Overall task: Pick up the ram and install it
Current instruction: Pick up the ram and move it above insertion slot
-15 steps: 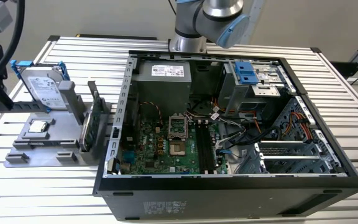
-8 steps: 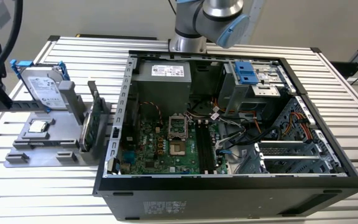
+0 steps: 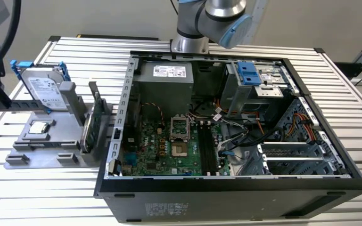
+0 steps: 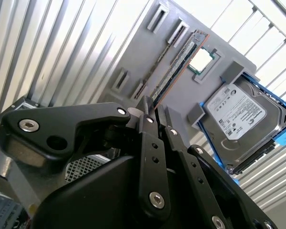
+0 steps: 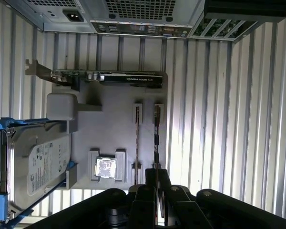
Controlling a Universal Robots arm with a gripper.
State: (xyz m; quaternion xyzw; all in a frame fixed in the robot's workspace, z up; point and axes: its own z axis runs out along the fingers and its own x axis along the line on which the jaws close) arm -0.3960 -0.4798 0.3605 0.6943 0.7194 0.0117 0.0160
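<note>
One ram stick is held in the gripper above a grey holder tray, which has slots along the tray edge farthest from the hard drive. In the first wrist view two parallel slots run side by side there. The one nearer the tray's edge is empty. The other shows a thin line, and I cannot tell whether that is a second stick.

The gripper holds the ram. Its two fingers are drawn together with a narrow slit between them and the ram clamped in it.

The tray carries three other parts:
- One silver hard drive in a blue bracket leans at the opposite edge.
- One square processor chip lies flat between the drive and the slots.
- One green circuit card stands on edge along the tray side nearest the computer case.

In the exterior view the tray sits on the slatted metal worktop, just beside the one open case and toward the exterior view's left. Inside the case lies one motherboard with a group of long black slots. I cannot count the slots for certain. The single arm rises at the worktop's far edge.
</note>
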